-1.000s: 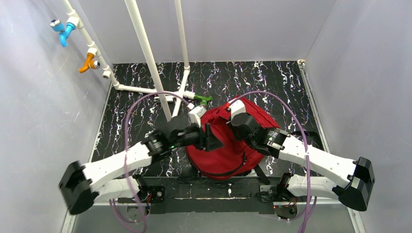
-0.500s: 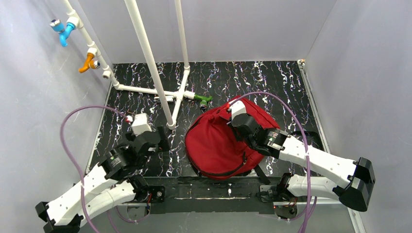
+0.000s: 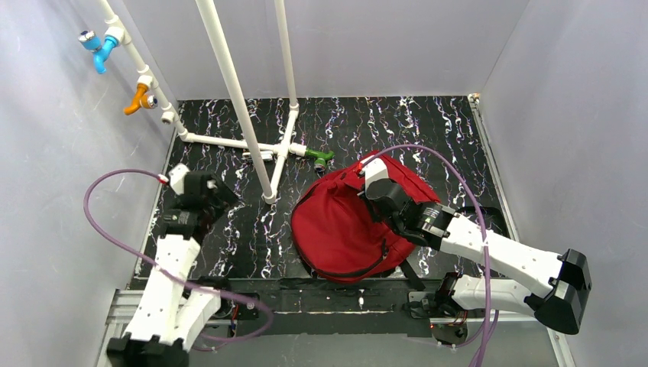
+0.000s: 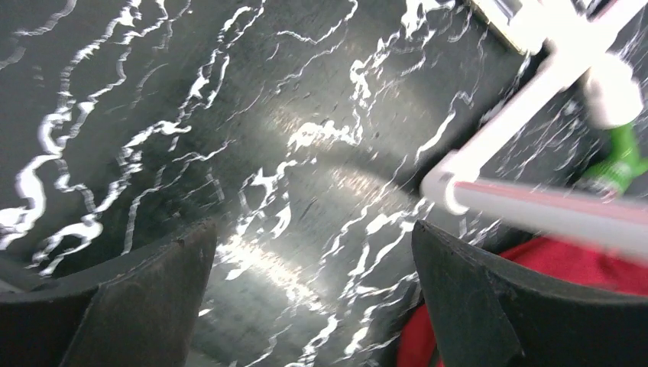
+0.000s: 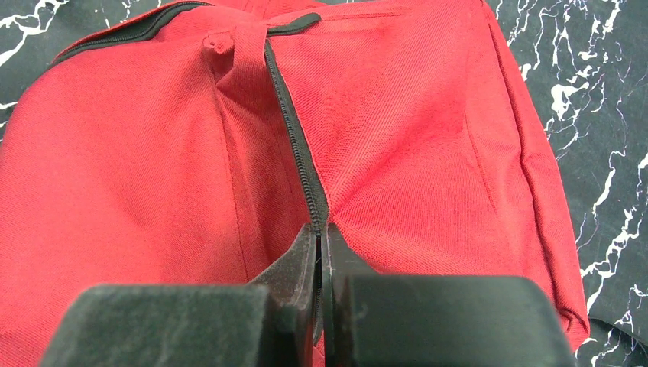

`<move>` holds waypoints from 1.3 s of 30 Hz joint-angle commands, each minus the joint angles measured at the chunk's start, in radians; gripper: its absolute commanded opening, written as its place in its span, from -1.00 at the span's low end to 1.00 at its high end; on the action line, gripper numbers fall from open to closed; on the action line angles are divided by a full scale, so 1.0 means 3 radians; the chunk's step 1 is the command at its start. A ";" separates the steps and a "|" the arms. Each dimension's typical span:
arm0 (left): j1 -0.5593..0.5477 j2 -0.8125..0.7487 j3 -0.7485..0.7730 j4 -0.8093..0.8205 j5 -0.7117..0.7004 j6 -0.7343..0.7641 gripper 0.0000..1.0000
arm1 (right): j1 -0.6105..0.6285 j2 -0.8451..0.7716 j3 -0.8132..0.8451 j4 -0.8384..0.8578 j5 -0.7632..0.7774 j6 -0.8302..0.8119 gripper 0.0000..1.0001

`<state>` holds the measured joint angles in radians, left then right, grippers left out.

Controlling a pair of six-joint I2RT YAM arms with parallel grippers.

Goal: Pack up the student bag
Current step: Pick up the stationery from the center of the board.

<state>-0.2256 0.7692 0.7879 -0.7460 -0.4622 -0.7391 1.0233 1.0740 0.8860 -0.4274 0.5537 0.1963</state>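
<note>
Student bag (image 3: 344,229), dark red with black zipper trim, lay on the black marbled tabletop (image 3: 382,130), close to the arm bases and a little right of centre. Black straps showed at its near edge.

Right gripper (image 5: 321,233) sat on top of the bag. Its jaws were pressed together, pinching the black zipper line (image 5: 294,130) where it ran down the red fabric into the fingertips.

Left gripper (image 4: 309,229) was well apart from the bag, over the left part of the tabletop. Its jaws stood wide apart, with nothing between them and only the marbled surface below.

Beyond the bag stood a white pipe frame (image 3: 229,76), with a green fitting (image 3: 321,157) just past the bag's far edge. Further back on the left wall, an orange valve (image 3: 139,98) and a blue valve (image 3: 98,52) hung from the pipe.
</note>
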 commanded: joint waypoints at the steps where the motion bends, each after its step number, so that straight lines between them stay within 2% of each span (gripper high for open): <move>1: 0.1137 0.0572 0.0146 0.0739 0.1701 0.0121 0.96 | 0.0025 -0.0114 0.0022 0.0136 -0.0025 0.0021 -0.97; 3: 0.1333 0.1092 0.0305 0.0853 0.2290 -0.0045 0.91 | 0.0025 -0.0121 -0.0003 0.0161 -0.0026 0.0016 -0.97; 5: 0.1361 0.1535 0.0454 0.0928 0.2576 -0.0327 0.88 | 0.0025 -0.0123 -0.0025 0.0191 -0.0030 0.0011 -0.97; 7: 0.1364 0.1799 0.0376 0.1365 0.2728 -0.0756 0.88 | 0.0025 -0.0119 -0.0040 0.0227 -0.0033 0.0010 -0.97; 9: 0.1361 0.1956 0.0283 0.1699 0.2685 -0.1282 0.88 | 0.0025 -0.0105 -0.0049 0.0263 -0.0047 0.0006 -0.97; 11: 0.1361 0.2159 0.0346 0.1736 0.2501 -0.1714 0.88 | 0.0025 -0.0078 -0.0047 0.0301 -0.0065 0.0000 -0.97; 15: 0.1326 0.2556 0.0675 0.1691 0.2254 -0.2181 0.95 | 0.0025 -0.0006 -0.0010 0.0324 -0.0080 -0.0032 -0.97; 18: 0.1296 0.2866 0.0917 0.1648 0.2241 -0.2458 0.96 | 0.0025 0.0019 -0.0012 0.0361 -0.0080 -0.0053 -0.97; 25: 0.1060 0.3469 0.1587 0.1250 0.1986 -0.2840 0.96 | 0.0025 0.0039 -0.0017 0.0401 -0.0071 -0.0061 -0.97; 28: 0.1011 0.3783 0.2027 0.0946 0.1961 -0.2809 0.95 | 0.0025 0.0045 0.0009 0.0369 -0.0066 -0.0061 -0.97; 32: 0.0983 0.4068 0.2273 0.0791 0.1894 -0.2822 0.91 | 0.0025 0.0026 0.0023 0.0341 -0.0061 -0.0071 -0.97; 39: 0.0974 0.4226 0.2433 0.0626 0.1660 -0.2768 0.63 | 0.0025 0.0014 0.0013 0.0331 -0.0046 -0.0059 -0.97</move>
<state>0.0662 2.0457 1.4731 -0.4805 0.1017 -1.5711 1.0233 1.0885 0.8692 -0.3851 0.5426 0.1795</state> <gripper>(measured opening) 0.841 0.074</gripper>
